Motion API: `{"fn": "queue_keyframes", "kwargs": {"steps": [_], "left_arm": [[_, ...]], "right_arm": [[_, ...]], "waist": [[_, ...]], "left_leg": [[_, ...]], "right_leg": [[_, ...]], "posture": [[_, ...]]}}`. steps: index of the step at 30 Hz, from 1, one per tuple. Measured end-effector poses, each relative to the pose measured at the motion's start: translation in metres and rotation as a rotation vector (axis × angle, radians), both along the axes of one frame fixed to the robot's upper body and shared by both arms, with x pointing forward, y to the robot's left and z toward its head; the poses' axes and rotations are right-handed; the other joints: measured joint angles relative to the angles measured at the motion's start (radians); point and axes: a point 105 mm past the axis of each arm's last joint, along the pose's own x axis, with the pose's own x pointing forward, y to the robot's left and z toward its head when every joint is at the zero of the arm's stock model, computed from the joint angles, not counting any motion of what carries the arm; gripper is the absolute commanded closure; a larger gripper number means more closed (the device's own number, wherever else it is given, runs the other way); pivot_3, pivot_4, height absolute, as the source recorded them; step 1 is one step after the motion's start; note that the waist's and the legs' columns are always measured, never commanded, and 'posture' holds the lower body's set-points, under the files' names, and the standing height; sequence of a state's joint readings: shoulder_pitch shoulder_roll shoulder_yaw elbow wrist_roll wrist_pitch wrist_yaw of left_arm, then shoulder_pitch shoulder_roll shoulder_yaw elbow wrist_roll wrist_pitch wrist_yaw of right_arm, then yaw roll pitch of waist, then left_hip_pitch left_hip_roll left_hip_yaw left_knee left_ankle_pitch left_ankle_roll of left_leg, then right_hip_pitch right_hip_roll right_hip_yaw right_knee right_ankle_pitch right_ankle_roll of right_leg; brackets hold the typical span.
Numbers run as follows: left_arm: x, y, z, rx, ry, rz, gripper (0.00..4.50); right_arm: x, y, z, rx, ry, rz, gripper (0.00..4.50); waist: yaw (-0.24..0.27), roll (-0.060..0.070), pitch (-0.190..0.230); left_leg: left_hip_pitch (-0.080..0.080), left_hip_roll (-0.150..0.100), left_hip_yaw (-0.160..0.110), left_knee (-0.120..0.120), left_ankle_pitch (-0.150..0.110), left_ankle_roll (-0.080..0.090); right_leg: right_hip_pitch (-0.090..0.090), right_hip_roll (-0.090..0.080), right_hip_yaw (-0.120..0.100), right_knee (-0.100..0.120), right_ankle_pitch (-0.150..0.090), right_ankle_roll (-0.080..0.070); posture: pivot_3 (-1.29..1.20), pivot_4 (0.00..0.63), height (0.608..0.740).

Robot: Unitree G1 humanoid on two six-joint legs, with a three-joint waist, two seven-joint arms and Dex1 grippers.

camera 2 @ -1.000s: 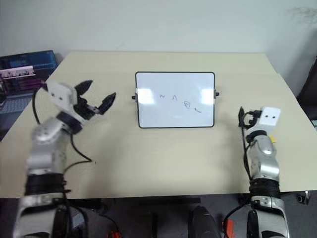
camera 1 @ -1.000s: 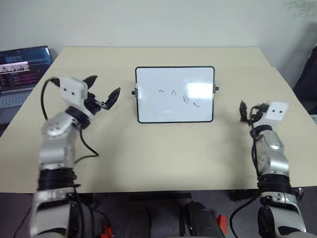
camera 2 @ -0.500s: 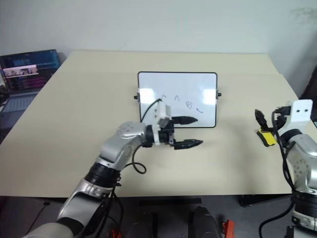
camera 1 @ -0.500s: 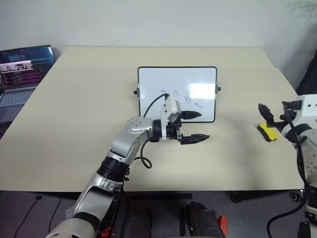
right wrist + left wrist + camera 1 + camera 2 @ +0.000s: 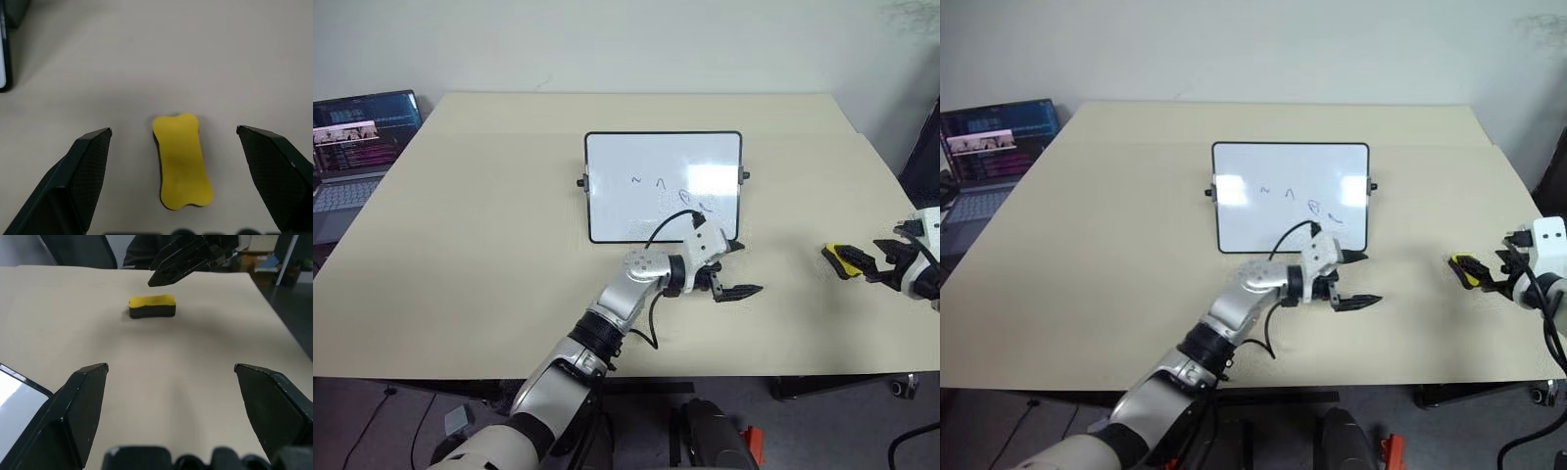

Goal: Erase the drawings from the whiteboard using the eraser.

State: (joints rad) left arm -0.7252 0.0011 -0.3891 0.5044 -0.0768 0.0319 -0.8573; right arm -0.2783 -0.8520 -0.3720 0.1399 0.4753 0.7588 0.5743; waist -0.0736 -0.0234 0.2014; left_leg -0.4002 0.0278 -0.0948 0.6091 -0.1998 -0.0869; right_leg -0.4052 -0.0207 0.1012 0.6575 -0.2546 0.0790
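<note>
The eraser (image 5: 843,259) is found lying on the bench (image 5: 489,255), well right of the whiteboard (image 5: 663,186). The right claw (image 5: 886,264), spread wide and empty, is nearer, the eraser's long axis running between its fingers. The left claw (image 5: 736,269), also wide and empty, is farther.

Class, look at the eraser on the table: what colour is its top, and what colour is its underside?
The eraser is yellow on top with a dark underside, best seen in the left wrist view.
</note>
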Motion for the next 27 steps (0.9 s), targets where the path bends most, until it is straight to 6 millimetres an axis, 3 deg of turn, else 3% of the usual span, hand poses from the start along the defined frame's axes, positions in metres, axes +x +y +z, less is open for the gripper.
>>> {"fn": "queue_keyframes", "kwargs": {"steps": [11, 27], "left_arm": [[0.000, -0.001, -0.004, 0.014, -0.011, 0.002, 0.00], [0.001, 0.001, -0.003, 0.017, -0.017, 0.005, 0.00]], "right_arm": [[0.017, -0.004, -0.019, 0.015, 0.037, -0.002, 0.01], [0.021, -0.004, -0.035, 0.005, 0.073, 0.010, 0.18]], "waist": [[-0.001, 0.000, 0.000], [-0.004, 0.000, 0.000]], "left_leg": [[0.000, 0.000, 0.000, 0.000, 0.000, 0.000], [0.000, 0.000, 0.000, 0.000, 0.000, 0.000]], "right_leg": [[0.000, 0.000, 0.000, 0.000, 0.000, 0.000], [0.000, 0.000, 0.000, 0.000, 0.000, 0.000]], "posture": [[0.00, 0.150, 0.740], [0.00, 0.150, 0.740]]}}
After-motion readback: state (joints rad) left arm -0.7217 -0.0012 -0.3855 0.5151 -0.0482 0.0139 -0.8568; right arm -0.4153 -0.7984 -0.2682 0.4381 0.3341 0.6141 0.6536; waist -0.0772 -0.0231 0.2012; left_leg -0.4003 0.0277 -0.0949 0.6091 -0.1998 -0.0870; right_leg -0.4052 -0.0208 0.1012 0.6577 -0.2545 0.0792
